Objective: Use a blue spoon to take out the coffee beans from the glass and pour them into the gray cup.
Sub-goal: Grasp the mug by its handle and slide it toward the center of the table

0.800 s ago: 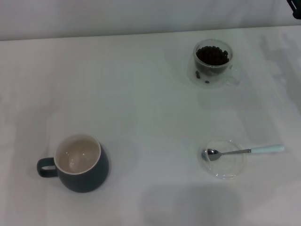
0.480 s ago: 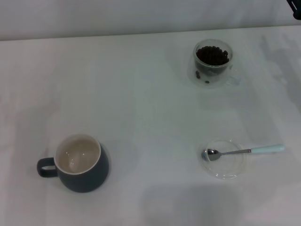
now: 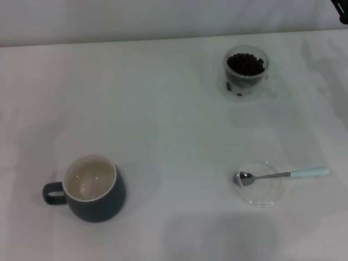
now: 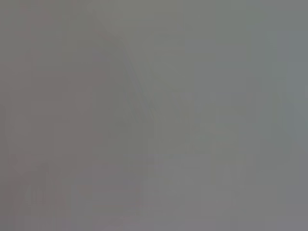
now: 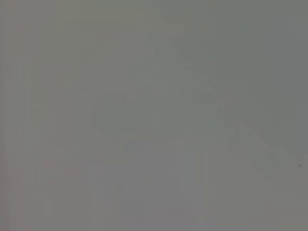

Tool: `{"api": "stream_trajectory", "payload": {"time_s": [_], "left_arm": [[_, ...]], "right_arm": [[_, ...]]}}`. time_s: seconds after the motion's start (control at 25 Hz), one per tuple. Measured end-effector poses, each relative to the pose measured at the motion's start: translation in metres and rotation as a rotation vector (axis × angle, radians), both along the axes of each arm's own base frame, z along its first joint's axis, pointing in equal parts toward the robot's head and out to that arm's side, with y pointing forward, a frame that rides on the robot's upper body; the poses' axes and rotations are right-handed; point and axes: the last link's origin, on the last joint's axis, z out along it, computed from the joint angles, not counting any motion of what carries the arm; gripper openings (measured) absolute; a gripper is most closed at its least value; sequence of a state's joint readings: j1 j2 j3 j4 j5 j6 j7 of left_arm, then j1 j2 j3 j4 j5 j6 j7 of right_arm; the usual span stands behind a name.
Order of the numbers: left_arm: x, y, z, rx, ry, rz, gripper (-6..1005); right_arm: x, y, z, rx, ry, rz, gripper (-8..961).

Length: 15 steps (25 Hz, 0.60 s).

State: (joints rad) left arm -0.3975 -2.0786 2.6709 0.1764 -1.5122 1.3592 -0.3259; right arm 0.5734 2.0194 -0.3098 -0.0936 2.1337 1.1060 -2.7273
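In the head view the blue spoon (image 3: 283, 175) lies with its metal bowl on a flat clear glass saucer (image 3: 261, 184) at the front right, its pale blue handle pointing right. The glass (image 3: 246, 72), holding dark coffee beans (image 3: 246, 63), stands at the back right. The gray cup (image 3: 92, 188) stands at the front left, its handle pointing left and its cream inside empty. A dark part of my right gripper (image 3: 341, 11) shows at the top right corner, far from the spoon. My left gripper is out of view. Both wrist views show only plain grey.
The white table (image 3: 163, 119) spreads between the cup and the glass. Its back edge (image 3: 109, 42) runs along the top of the head view.
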Motion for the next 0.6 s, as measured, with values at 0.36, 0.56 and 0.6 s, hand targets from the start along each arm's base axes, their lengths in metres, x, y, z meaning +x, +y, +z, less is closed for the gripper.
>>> {"api": "stream_trajectory", "payload": {"time_s": [0.36,0.56,0.6], "left_arm": [[-0.009,-0.029,0.002,0.018,0.026,-0.017,890],[-0.014,-0.060,0.002,-0.033,0.113,-0.079,890],[-0.016,-0.070,0.001,-0.055,0.133,-0.095,890]], "right_arm": [[0.000,0.001,0.003,0.014,0.006,-0.003,724],[0.004,0.001,0.010,0.033,0.003,-0.013,725],[0.003,0.002,0.011,0.037,0.003,-0.013,725]]}}
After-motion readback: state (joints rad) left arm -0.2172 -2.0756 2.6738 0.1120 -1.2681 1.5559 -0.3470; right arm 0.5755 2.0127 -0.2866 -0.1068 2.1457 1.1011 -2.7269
